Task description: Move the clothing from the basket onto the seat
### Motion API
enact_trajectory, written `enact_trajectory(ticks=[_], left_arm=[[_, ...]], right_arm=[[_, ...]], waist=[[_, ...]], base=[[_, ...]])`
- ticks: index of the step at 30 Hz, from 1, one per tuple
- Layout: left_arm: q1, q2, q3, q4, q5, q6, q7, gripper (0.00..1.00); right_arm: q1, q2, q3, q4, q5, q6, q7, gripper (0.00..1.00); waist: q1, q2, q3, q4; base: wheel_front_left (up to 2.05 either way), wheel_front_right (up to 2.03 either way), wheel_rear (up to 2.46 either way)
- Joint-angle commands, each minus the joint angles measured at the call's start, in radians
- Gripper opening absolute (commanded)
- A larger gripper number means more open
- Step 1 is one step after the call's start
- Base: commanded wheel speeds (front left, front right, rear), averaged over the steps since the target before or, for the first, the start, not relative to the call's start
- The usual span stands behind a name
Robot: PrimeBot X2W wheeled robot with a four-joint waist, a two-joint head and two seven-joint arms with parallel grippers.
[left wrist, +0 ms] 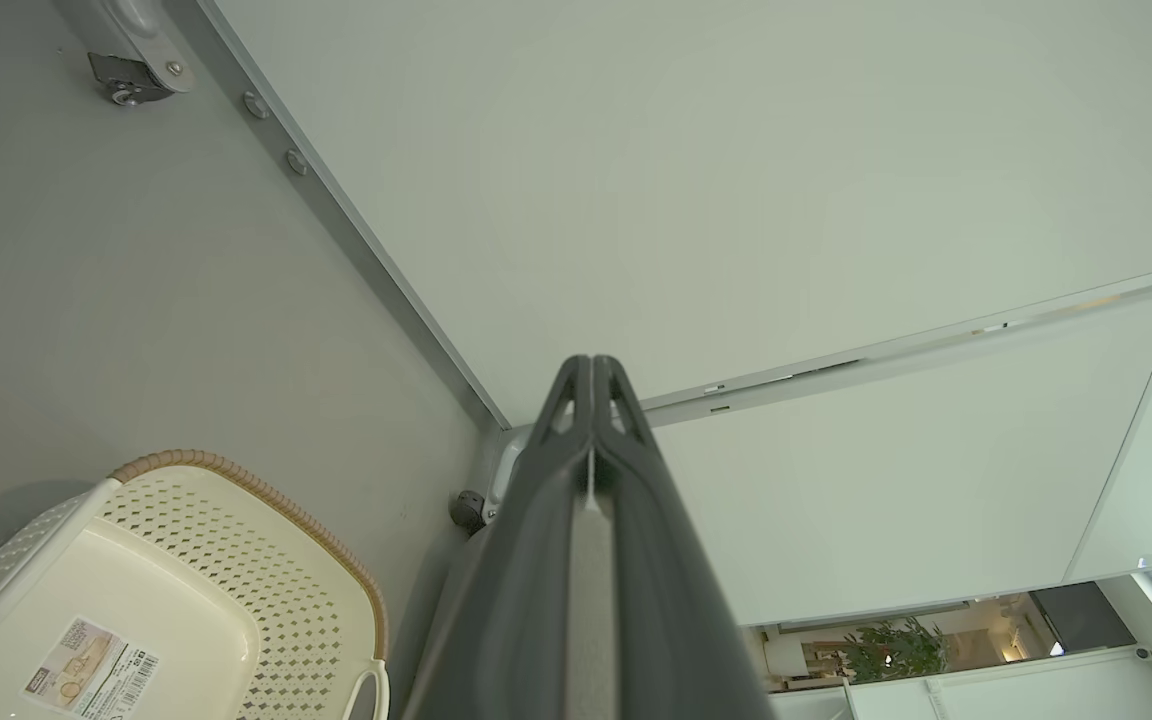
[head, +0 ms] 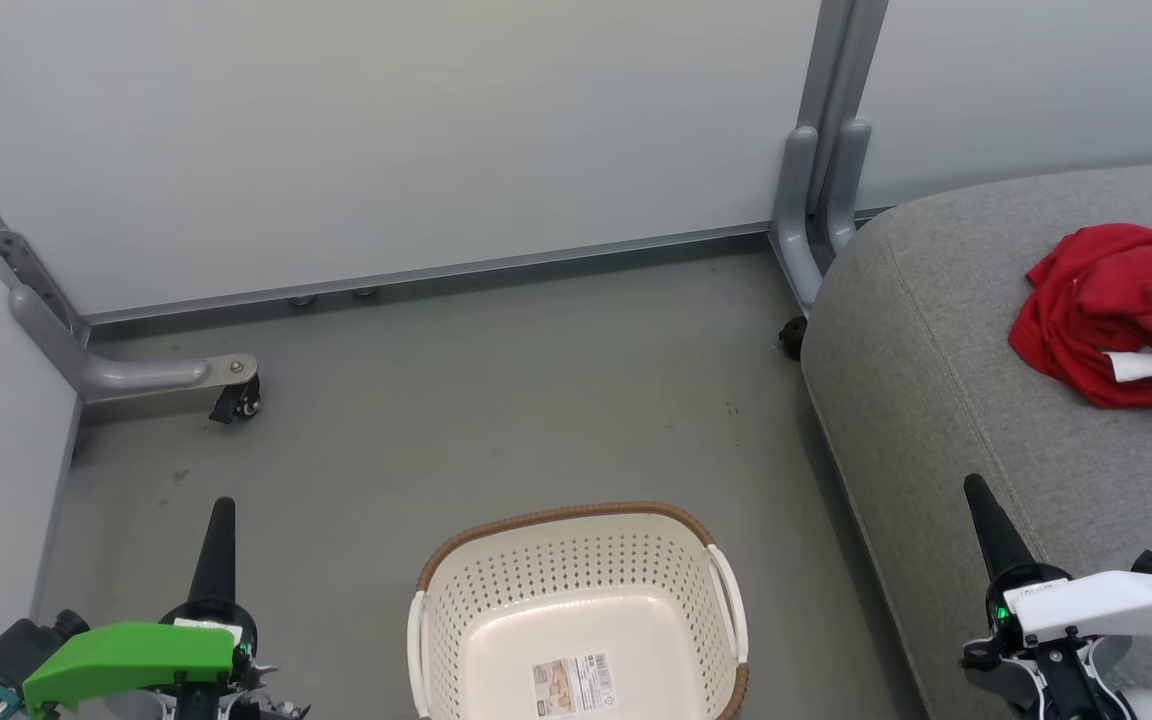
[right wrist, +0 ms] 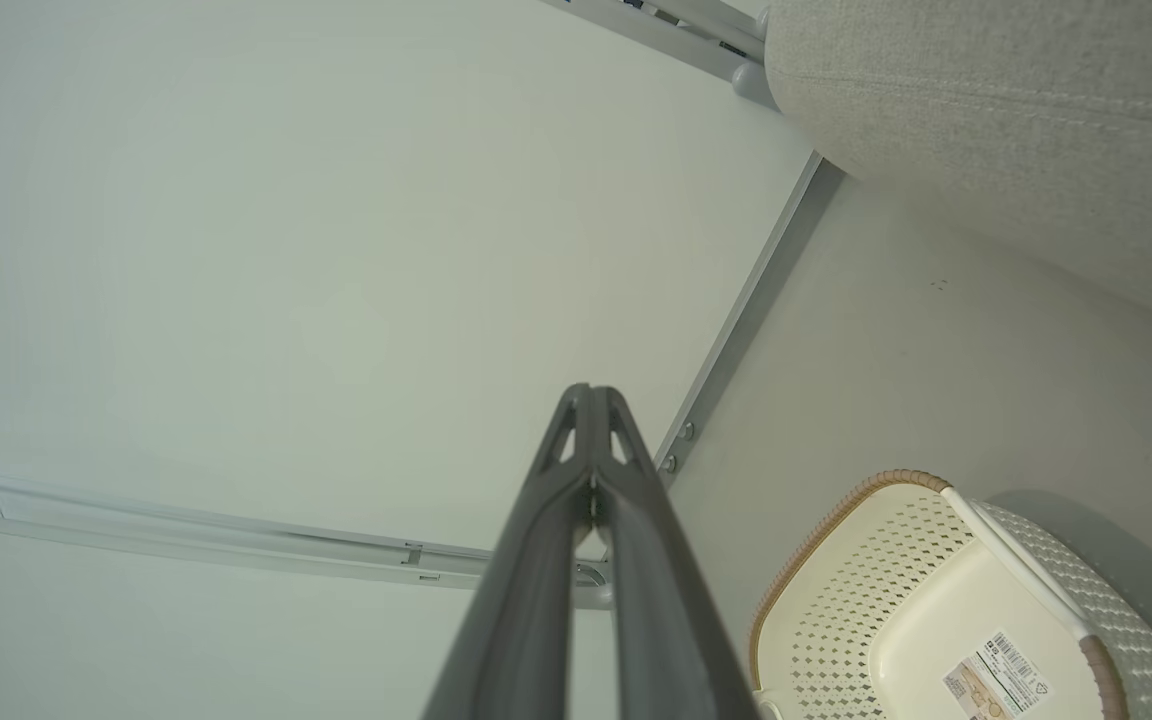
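The cream basket (head: 576, 560) with a brown rim stands on the floor at the bottom middle of the head view, its bare bottom showing a label. It also lies at the lower left of the left wrist view (left wrist: 236, 560) and at the lower right of the right wrist view (right wrist: 836, 600). Red clothing (head: 1121, 310) with white trim lies crumpled on the grey seat (head: 936, 380) at the right. My left gripper (head: 220, 510) is shut, left of the basket, holding nothing (left wrist: 591, 365). My right gripper (head: 974, 488) is shut over the seat's left edge, holding nothing (right wrist: 589, 392).
Pale partition walls (head: 386, 140) close off the back and left. A grey partition foot with a castor (head: 236, 395) stands at the left, and a grey post base (head: 806, 230) beside the seat's corner. Grey floor (head: 496, 400) lies between the basket and the wall.
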Motion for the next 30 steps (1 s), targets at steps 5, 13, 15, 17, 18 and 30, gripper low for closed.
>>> enact_trajectory(ticks=[5,13,15,17,18,30], left_arm=[[-0.035,0.008,0.012,0.004,-0.061,-0.010,0.013,0.00],[-0.048,0.008,0.021,0.012,-0.125,-0.014,0.030,0.00],[-0.052,0.008,0.024,0.014,-0.143,-0.016,0.034,0.00],[-0.056,0.008,0.027,0.016,-0.157,-0.017,0.038,0.00],[-0.058,0.008,0.028,0.017,-0.164,-0.018,0.041,0.00],[-0.075,0.007,0.041,0.030,-0.250,-0.023,0.063,0.00]], right_arm=[[-0.024,-0.003,-0.012,0.002,0.055,-0.001,0.018,0.00],[-0.032,-0.001,-0.023,0.008,0.115,-0.001,0.034,0.00],[-0.036,0.000,-0.026,0.009,0.130,-0.001,0.037,0.00],[-0.039,0.000,-0.029,0.011,0.145,-0.001,0.043,0.00],[-0.040,0.001,-0.030,0.012,0.151,-0.001,0.044,0.00],[-0.052,0.003,-0.045,0.020,0.231,-0.001,0.068,0.00]], waist=[[0.0000,0.0048,0.003,-0.002],[0.0000,0.0052,0.007,-0.004],[0.0000,0.0053,0.009,-0.004],[0.0000,0.0054,0.010,-0.005],[0.0000,0.0055,0.010,-0.005],[0.0000,0.0061,0.017,-0.009]], base=[[0.00,0.00,0.00],[0.00,0.00,0.00],[0.00,0.00,0.00],[0.00,0.00,0.00],[0.00,0.00,0.00],[0.00,0.00,0.00]])
